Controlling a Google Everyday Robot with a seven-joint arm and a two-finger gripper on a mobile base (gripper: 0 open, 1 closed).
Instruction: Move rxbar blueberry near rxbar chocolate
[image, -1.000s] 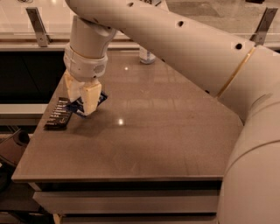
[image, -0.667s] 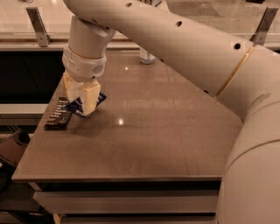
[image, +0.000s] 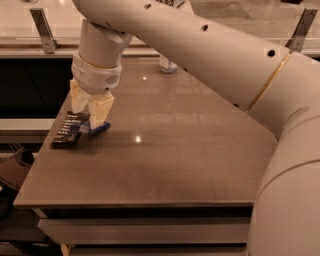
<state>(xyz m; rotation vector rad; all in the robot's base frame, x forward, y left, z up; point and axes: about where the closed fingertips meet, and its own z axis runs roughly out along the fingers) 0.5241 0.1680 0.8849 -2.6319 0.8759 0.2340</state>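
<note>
Close to the left edge of the surface (image: 165, 170), the rxbar chocolate (image: 66, 132) lies flat, its white lettering facing up. Just beside it on the right is the rxbar blueberry (image: 99, 129), with only a blue corner showing under the gripper (image: 90, 120). The fingers (image: 101, 107) point down and stand wide open, no longer pinching the blue bar. Whether the two bars touch cannot be told. Judged from this, the task is at its placing step, since the bar is already next to its target. The next move calls for lifting straight up, so that neither bar is dragged or nudged off the nearby edge. Above the gripper, the wrist (image: 97, 75) is upright, and the arm (image: 200, 45) reaches over the surface from the right, bending down at the wrist. A small white object (image: 167, 65) stands at the far edge.
</note>
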